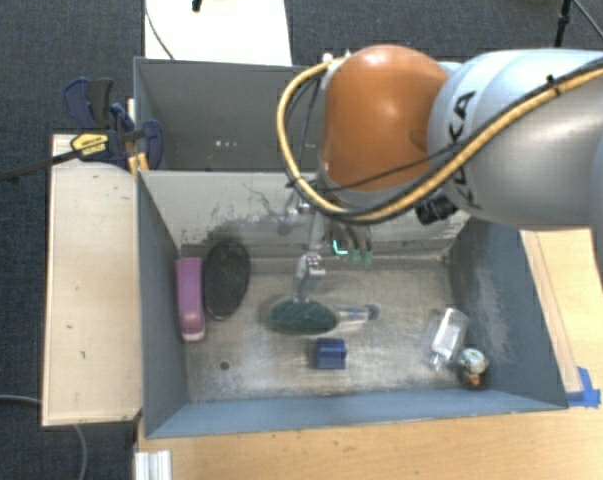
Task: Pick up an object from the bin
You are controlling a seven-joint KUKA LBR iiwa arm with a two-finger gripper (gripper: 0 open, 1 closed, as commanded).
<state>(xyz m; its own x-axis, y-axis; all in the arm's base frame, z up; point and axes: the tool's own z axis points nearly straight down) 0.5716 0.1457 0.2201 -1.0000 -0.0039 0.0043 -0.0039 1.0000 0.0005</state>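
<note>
My gripper (309,265) hangs below the orange wrist cover over the middle of the bin, towards the back wall. Just under and in front of it lies a dark green oval brush (301,316) with a clear handle pointing right. A small blue block (329,353) sits right in front of the brush. A black oval brush (226,278) lies to the left of the gripper.
A pink stapler-like bar (190,298) lies along the left wall. At the front right are a clear small bottle (446,336) and a small round thing (471,365). The arm and its cables hide the bin's back right.
</note>
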